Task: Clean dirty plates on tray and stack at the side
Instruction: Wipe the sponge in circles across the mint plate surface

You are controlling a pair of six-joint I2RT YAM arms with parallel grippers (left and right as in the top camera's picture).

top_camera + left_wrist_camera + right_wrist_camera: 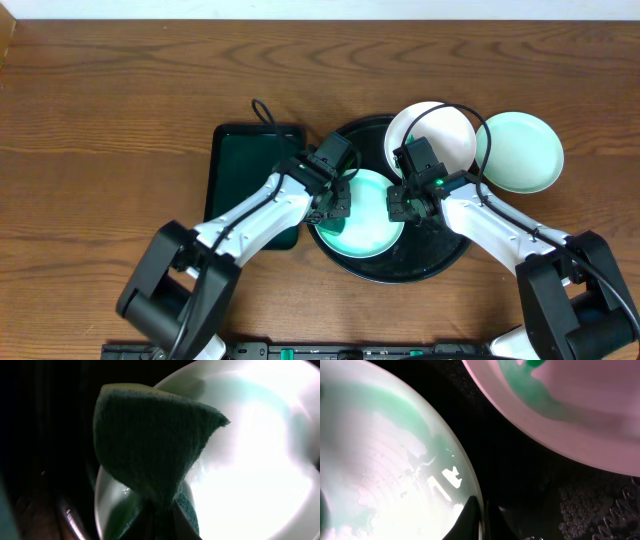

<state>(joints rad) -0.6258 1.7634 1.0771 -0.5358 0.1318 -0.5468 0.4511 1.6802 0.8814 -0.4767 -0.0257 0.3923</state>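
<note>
A pale mint plate [362, 228] lies in the black tray [440, 255]. My left gripper [335, 205] is shut on a green sponge [150, 445] at the plate's left side; the plate fills the left wrist view [250, 460]. My right gripper [405, 203] is shut on the plate's right rim [395, 470], one finger on each side [481, 520]. A white plate [440, 135] with a green smear [555, 405] leans on the tray's far rim. A second mint plate [520, 150] sits on the table to the right.
A dark green rectangular tray [240, 165] lies left of the black tray, under my left arm. A black cable loops over the white plate. Wooden table all round.
</note>
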